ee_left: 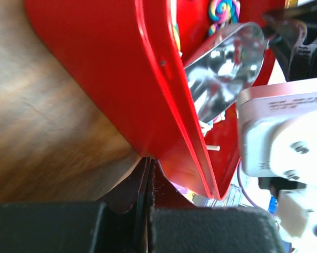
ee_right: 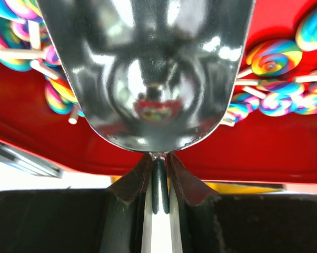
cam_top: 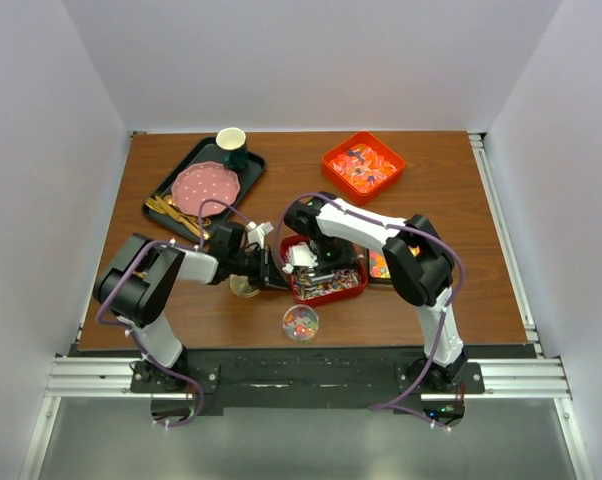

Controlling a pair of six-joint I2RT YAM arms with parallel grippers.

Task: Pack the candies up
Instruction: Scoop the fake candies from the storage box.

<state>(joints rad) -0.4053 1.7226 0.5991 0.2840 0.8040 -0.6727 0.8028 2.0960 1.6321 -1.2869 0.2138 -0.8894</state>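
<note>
A red tray [cam_top: 353,290] near the table's front holds the candies [cam_top: 326,285], seen as swirl lollipops [ee_right: 271,58] on white sticks. My right gripper [ee_right: 158,158] is shut on the thin handle of a silver scoop [ee_right: 153,68]. The scoop's bowl is inside the tray, over bare red floor, with lollipops beyond it. My left gripper [ee_left: 148,161] is shut, its tips pinched at the tray's left edge [ee_left: 164,132]. From the left wrist the scoop [ee_left: 221,68] and a lollipop [ee_left: 224,10] show inside the tray. From above, the left gripper [cam_top: 271,268] and right gripper [cam_top: 306,258] meet at the tray.
A small glass bowl [cam_top: 300,322] with candies stands in front of the red tray. A gold lid [cam_top: 243,287] lies beside the left gripper. An orange tray [cam_top: 361,165] of sweets sits at the back right. A black tray [cam_top: 205,180] with a pink plate, cup and cutlery sits back left.
</note>
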